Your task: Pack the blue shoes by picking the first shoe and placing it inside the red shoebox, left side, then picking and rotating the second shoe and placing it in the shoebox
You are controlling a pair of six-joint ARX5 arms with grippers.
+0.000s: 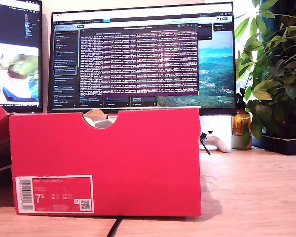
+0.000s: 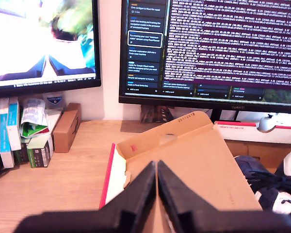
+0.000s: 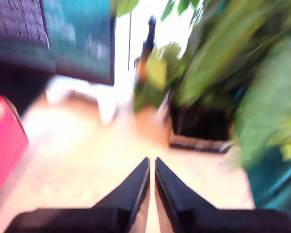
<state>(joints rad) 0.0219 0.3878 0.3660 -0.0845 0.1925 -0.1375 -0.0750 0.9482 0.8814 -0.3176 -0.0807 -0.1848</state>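
Red shoebox [image 1: 108, 163] up close — white label [image 1: 54, 194], "7.5", barcode, QR code.

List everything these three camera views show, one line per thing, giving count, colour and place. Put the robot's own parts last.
red shoebox: one, bright red with a white label, on the desk, centre of the exterior view.
blue shoes: navy with white, count unclear, beside the cardboard flap in the first wrist view.
monitors: two, black-framed, behind the box.
plant: one, green, exterior view's right.
game controller: one, white, under the large monitor.
small boxes: several, mixed colours, under the smaller monitor in the first wrist view.
my first gripper: black, closed, above the cardboard flap.
my second gripper: black, closed, over bare desk.
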